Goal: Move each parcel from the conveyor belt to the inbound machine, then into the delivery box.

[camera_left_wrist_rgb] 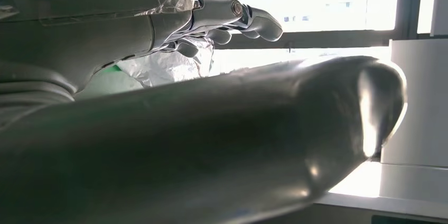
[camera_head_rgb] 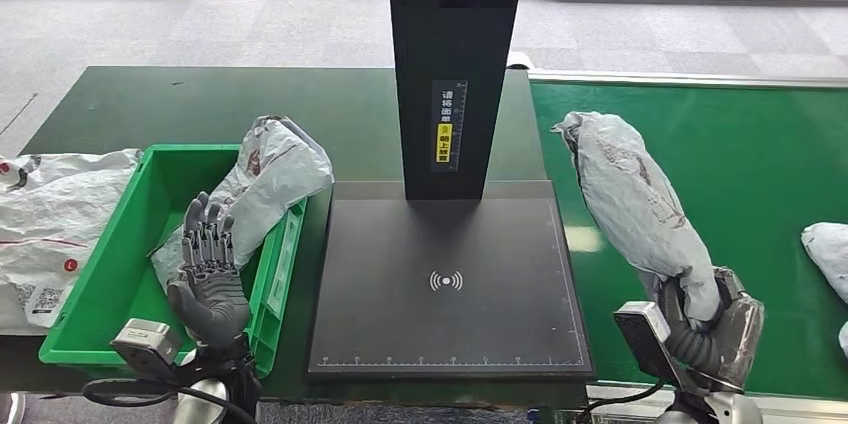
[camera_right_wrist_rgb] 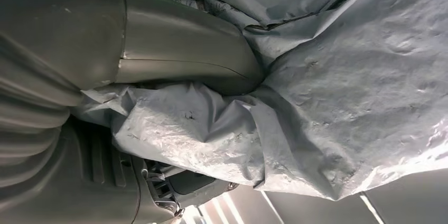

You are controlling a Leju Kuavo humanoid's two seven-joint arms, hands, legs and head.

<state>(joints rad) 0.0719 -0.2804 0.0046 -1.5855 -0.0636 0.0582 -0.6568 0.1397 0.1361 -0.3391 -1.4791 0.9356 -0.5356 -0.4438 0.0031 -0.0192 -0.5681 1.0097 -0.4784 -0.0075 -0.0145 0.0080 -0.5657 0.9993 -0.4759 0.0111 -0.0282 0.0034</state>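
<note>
Two hands up. Right hand [camera_head_rgb: 712, 329] grips the near end of a long grey parcel [camera_head_rgb: 635, 199] over the green conveyor belt [camera_head_rgb: 760, 159]. Left hand [camera_head_rgb: 208, 269] open, fingers spread, holding nothing, above the green box [camera_head_rgb: 95, 289]; a second parcel [camera_head_rgb: 265, 179] leans on the box rim. Black scanner plate [camera_head_rgb: 448, 279] sits between, on a dark green table [camera_head_rgb: 180, 104]. Grey carpet tiles [camera_head_rgb: 250, 29] run to the windows.

The long parcel [camera_head_rgb: 640, 204] is crinkled grey, and so is the parcel in the box [camera_head_rgb: 268, 172], which carries faint dark and reddish print. The delivery box [camera_head_rgb: 115, 274] is bright green, the conveyor belt [camera_head_rgb: 760, 164] green. The inbound machine [camera_head_rgb: 447, 279] is matt black with a white signal mark and a yellow label on its post; the surface [camera_head_rgb: 200, 104] is dark green.
</note>
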